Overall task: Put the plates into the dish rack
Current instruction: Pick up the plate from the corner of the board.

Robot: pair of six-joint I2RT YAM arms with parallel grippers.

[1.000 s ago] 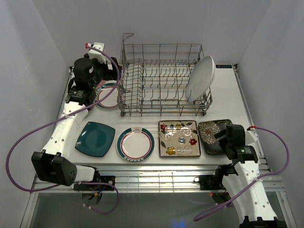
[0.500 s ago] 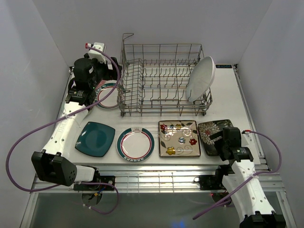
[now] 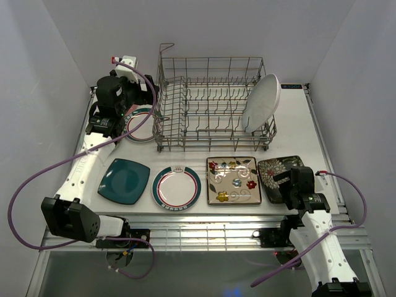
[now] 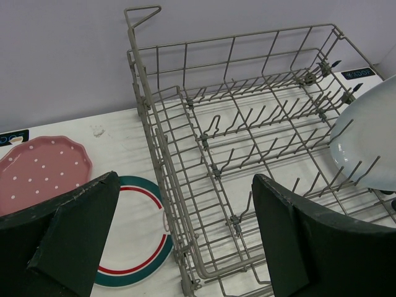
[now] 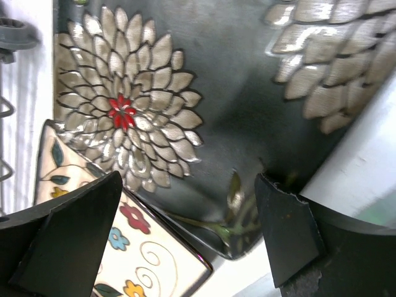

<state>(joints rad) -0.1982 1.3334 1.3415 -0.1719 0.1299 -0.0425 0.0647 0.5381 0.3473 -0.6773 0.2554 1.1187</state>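
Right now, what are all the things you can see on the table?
dish rack: one, grey wire, back middle of table
oval plate: one, white, standing in rack's right end
dotted plate: one, pink, left of rack
round plates: two, white with teal-and-red rims, one left of rack, one in front row
square plate: one, teal, front row left
floral square plates: two, cream and dark, front row right
left gripper: one, black, open, left of rack
right gripper: one, black, open, over the dark one
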